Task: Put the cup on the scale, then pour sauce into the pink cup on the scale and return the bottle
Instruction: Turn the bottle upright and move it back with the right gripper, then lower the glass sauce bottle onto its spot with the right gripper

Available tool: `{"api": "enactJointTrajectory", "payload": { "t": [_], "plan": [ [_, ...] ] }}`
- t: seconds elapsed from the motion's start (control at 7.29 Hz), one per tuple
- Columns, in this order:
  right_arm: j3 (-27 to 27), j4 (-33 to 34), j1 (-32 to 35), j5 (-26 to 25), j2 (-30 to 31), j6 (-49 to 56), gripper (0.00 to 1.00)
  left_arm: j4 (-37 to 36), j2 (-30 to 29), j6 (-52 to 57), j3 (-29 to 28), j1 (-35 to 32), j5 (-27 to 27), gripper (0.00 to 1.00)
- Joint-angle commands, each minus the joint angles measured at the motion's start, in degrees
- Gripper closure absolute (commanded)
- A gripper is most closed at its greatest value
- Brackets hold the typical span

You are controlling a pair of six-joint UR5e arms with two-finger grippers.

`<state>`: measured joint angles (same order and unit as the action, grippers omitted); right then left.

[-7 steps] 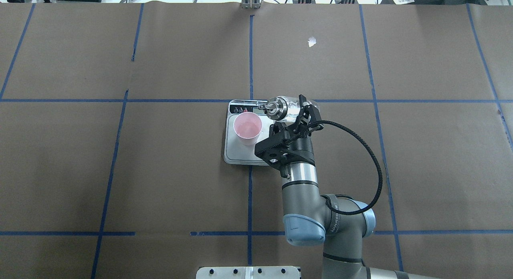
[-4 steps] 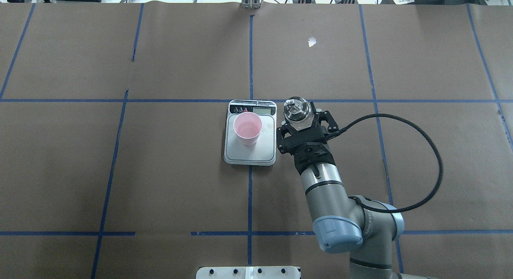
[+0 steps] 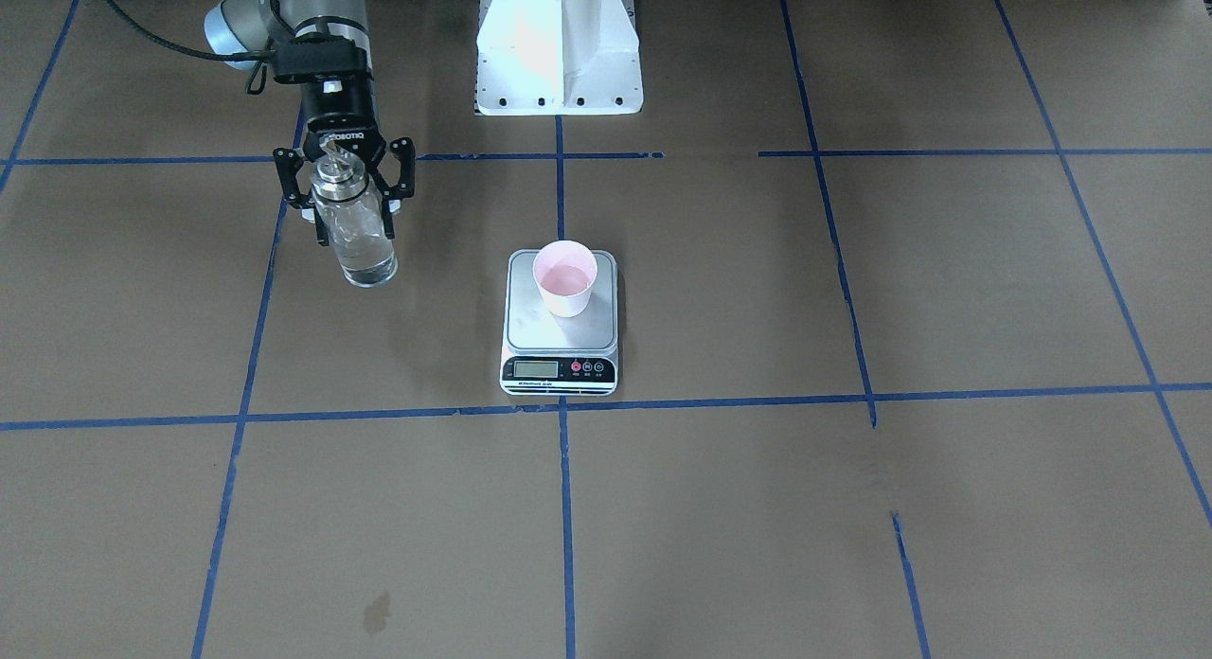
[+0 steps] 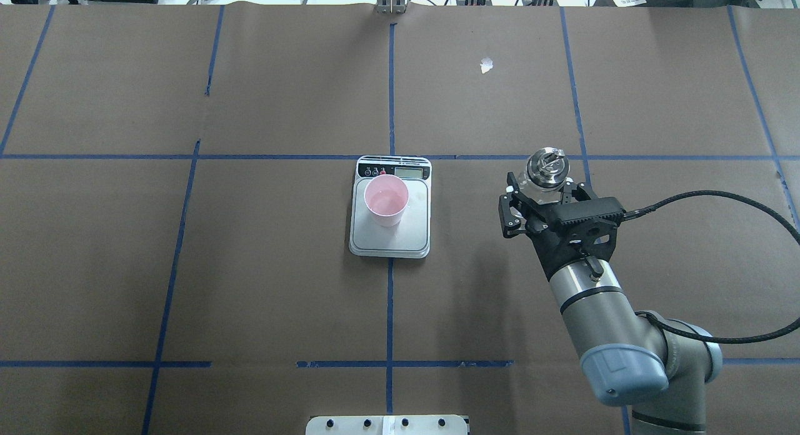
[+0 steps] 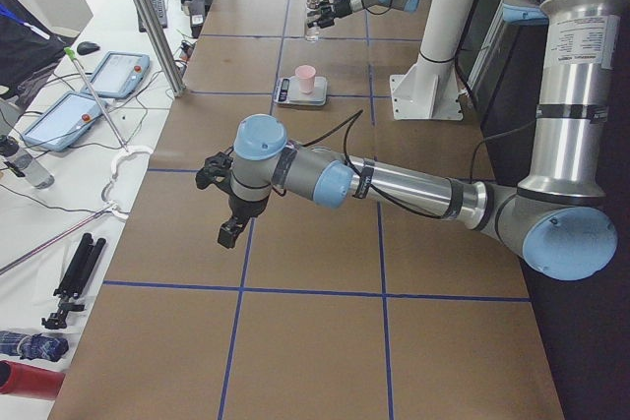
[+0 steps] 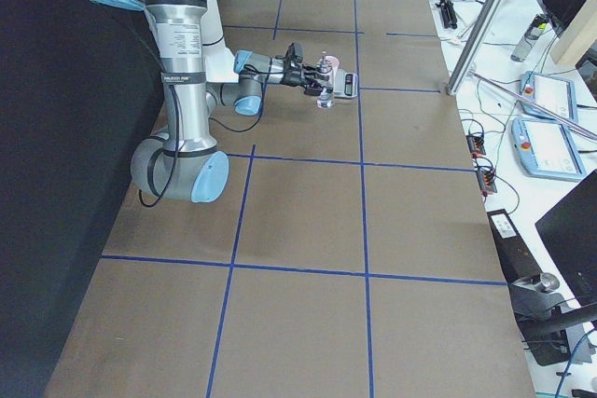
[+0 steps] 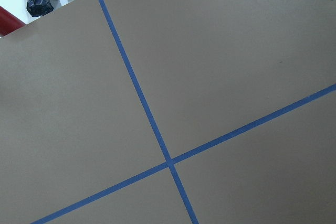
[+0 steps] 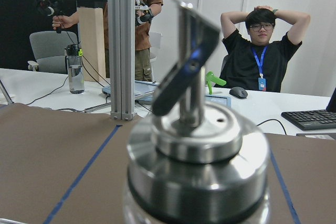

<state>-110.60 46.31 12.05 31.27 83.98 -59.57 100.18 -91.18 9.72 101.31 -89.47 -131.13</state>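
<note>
The pale pink cup [image 4: 386,197] stands upright on the scale [image 4: 414,235] at the table's middle; both also show in the front view, the cup [image 3: 565,278] on the scale [image 3: 530,329]. My right gripper [image 4: 542,190] is shut on the clear glass bottle [image 4: 547,167], upright, well to the right of the scale. In the front view the bottle [image 3: 358,238] holds clear sauce [image 3: 365,259] low down. Its silver spout cap [image 8: 197,150] fills the right wrist view. The bottle is clear of the table. My left gripper [image 5: 226,235] hangs over bare table far from the scale; it is open.
A small white scrap [image 4: 486,65] lies at the far right of centre. The white robot pedestal [image 3: 559,44] stands at the near edge. Blue tape lines grid the brown table cover. A seated person [image 8: 260,51] is beyond the far edge.
The bottle went from tilted with its spout by the cup to upright. My right gripper carried it to the right, away from the scale. Cup and scale stayed put.
</note>
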Motion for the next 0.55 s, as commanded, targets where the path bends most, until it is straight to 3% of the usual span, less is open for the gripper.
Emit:
{"api": "enactJointTrajectory", "payload": {
  "t": [0.0,0.41],
  "plan": [
    [-0.1,-5.5,1.0,0.0,8.5,-4.8,1.00,0.0,0.0,0.0,0.5,0.0,0.1,0.00],
    [3.5,-8.3,0.7,0.0,11.2,-8.2,1.00,0.0,-0.4,-0.1,0.5,0.0,0.1,0.00]
  ]
}}
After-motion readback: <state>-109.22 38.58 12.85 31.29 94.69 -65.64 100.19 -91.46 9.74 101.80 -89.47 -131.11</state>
